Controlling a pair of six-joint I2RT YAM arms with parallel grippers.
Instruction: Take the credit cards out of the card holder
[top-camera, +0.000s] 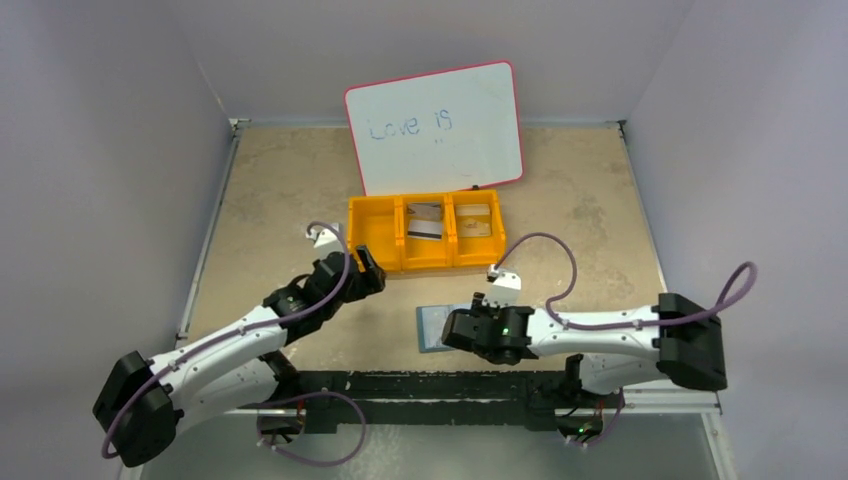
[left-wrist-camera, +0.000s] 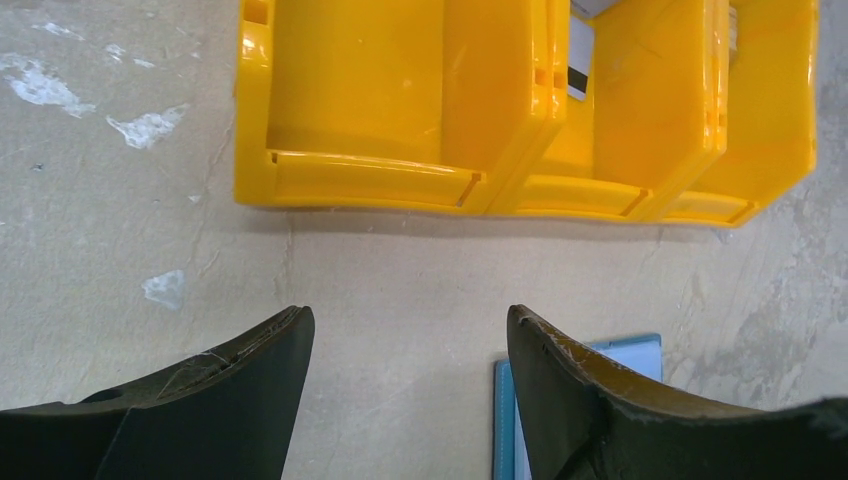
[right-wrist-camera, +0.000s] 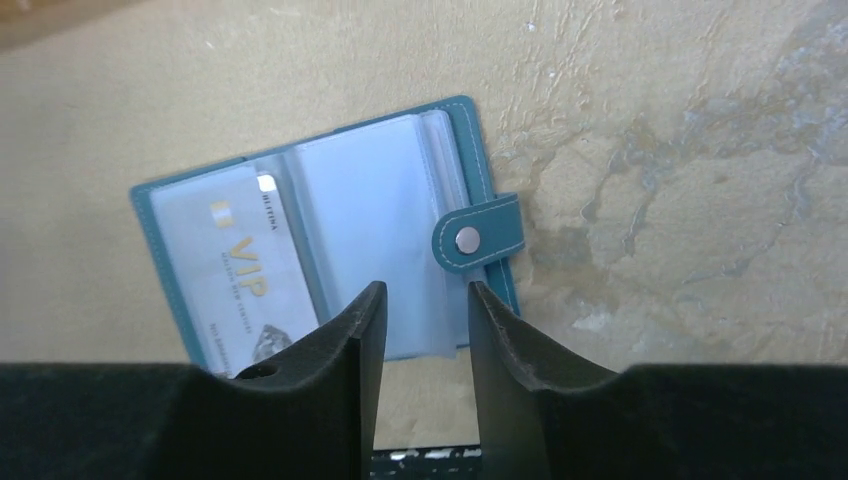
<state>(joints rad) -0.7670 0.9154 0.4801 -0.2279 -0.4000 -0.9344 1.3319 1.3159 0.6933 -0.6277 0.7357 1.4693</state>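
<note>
Your right gripper (right-wrist-camera: 427, 300), with its two black fingers, is filling the bottom of the right wrist view. Its jaws are standing a narrow gap apart and are clamping nothing. It is hanging directly over the card holder (right-wrist-camera: 380, 200), a small teal-blue bifold wallet that is lying open and flat on the beige mottled table (top-camera: 270, 200). You cannot tell from these views whether the fingertips are touching it.

The wallet's clear plastic sleeves are facing up, and its closure tab with the silver snap stud (right-wrist-camera: 467, 238) is folding over the right edge. One greyish-silver VIP card (right-wrist-camera: 240, 270) with gold lettering is sitting in the left sleeve.

Your left gripper (left-wrist-camera: 407, 330) is hovering over bare table with its jaws spread wide and holding nothing. It is sitting just in front of the orange-yellow three-compartment plastic bin (left-wrist-camera: 360, 180), and a corner of the wallet is showing past its right finger.

From above, the wallet is lying between the two arms, near the bin's front wall. More credit cards (top-camera: 425, 220) are resting in the bin's middle and right compartments. A pink-rimmed whiteboard (top-camera: 435, 125) with blue handwriting is leaning behind the bin.
</note>
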